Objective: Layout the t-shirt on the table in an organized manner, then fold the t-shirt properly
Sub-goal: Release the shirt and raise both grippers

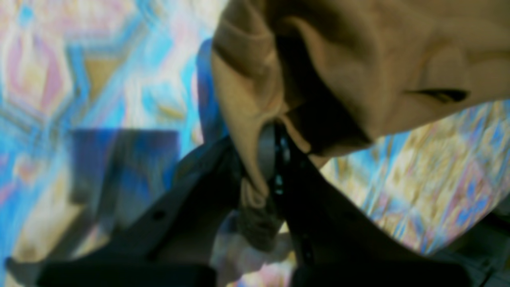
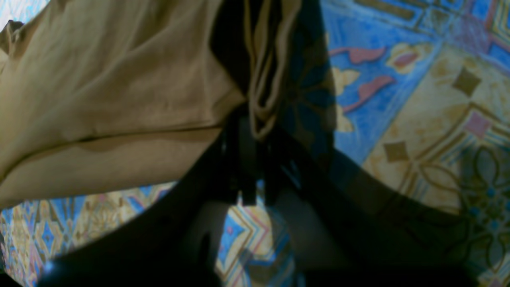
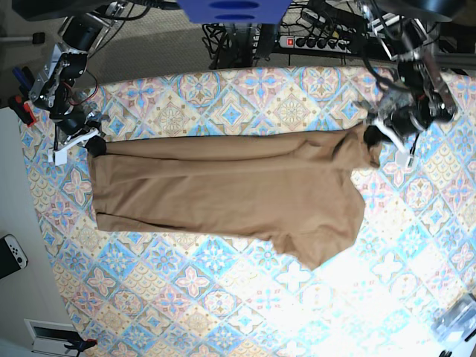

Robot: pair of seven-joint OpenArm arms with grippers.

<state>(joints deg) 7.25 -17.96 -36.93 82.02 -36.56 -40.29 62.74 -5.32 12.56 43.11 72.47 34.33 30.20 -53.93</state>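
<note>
Gripping with both arms, we see each end of the t-shirt pinched. Left gripper: jaws together on a bunched fold of tan cloth, wrist view blurred but cloth clearly squeezed between the dark fingers. Right gripper: jaws clamped on a gathered edge of the same shirt, folds hanging just past the tips. In the base view the left gripper sits at the shirt's right end, the right gripper at its left end. We see the shirt stretched lengthwise between them across the table, mostly flat, one sleeve sticking out toward the near side. Patterned tablecloth shows all around the shirt.
</note>
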